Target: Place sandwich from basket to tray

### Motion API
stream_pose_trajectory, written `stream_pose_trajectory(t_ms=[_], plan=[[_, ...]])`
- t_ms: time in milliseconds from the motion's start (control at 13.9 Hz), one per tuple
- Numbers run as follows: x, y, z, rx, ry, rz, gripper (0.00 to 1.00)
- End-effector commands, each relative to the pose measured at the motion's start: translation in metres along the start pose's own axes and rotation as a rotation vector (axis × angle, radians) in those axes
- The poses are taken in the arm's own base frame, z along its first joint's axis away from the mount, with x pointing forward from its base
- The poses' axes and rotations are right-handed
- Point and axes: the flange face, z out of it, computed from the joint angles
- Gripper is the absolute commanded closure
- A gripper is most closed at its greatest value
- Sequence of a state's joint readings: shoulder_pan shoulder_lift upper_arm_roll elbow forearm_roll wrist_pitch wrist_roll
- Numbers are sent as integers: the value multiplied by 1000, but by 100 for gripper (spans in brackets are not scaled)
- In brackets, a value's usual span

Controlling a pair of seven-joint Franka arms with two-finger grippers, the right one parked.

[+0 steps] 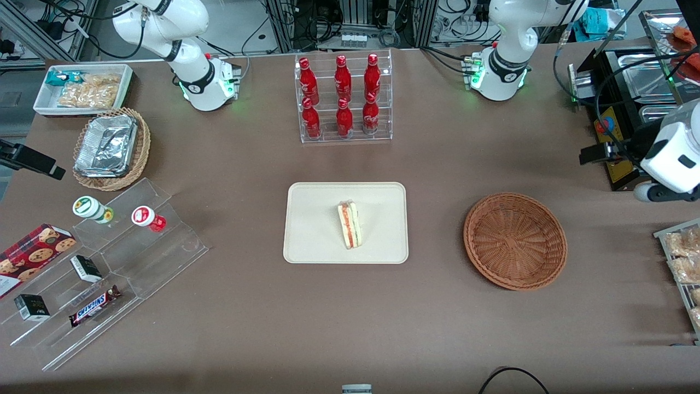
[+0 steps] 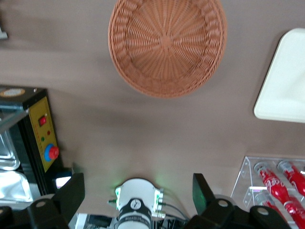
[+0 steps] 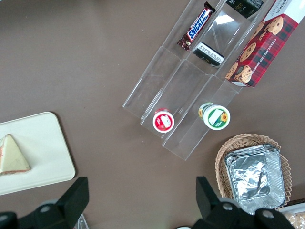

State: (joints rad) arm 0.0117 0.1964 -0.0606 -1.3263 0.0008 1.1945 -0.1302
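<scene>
- Lying on its side on the tray [image 1: 317,224], mid-worktop: sandwich [image 1: 350,224], filling layers showing.
- Sitting toward the working arm's end, well apart from the tray: basket [image 1: 514,240], holding nothing.
- Hovering high above the worktop [image 1: 437,164] near the basket: hand [image 2: 137,193], fingers [image 2: 71,193] spread wide, gripping nothing.
</scene>
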Motion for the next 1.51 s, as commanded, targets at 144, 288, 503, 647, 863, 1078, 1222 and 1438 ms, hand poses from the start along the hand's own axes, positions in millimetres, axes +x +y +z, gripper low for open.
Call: stream_pose_trajectory(t_ms=[144, 288, 503, 647, 863, 1078, 1222, 1438], plan=[[-51, 7, 6, 46, 145, 19, 0], [-43, 8, -5, 40, 165, 7, 0], [-42, 8, -13, 31, 185, 6, 0], [-40, 8, -11, 36, 181, 5, 0], [-38, 4, -9, 31, 176, -5, 0], [-40, 6, -13, 30, 184, -27, 0], [-38, -3, -13, 20, 183, -73, 0], [-36, 0, -13, 20, 183, -68, 0]])
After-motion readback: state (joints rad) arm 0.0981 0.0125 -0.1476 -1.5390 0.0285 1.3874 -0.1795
